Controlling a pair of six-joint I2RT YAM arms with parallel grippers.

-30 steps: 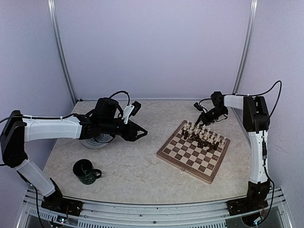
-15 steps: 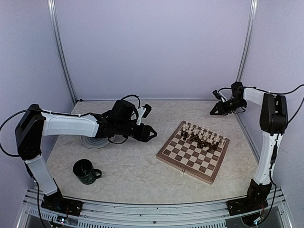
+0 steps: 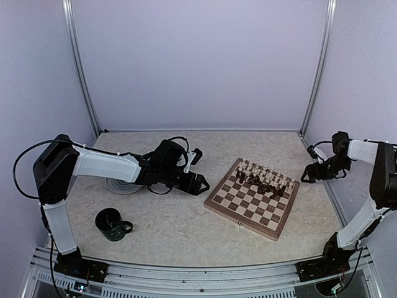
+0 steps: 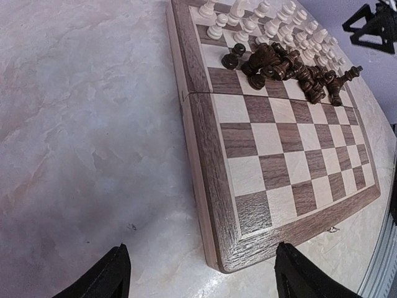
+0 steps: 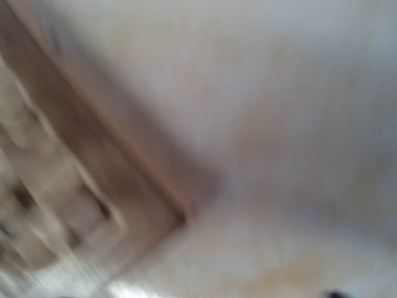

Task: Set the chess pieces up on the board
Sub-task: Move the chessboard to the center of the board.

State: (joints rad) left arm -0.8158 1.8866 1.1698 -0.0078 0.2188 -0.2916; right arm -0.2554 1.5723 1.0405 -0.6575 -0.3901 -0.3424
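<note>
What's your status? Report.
Left gripper open, empty, at board's left corner. Right gripper open, off board's right. Dark pieces heaped beside standing pale pieces. Nothing blocking.

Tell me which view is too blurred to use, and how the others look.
Top external view: sharp, evenly lit, soft shadows, the board clear. Left wrist view: sharp but wide-angle stretched, the heaped dark chess pieces readable. Right wrist view: heavy motion blur, the board's corner a brown smear, nothing readable; unusable.
</note>
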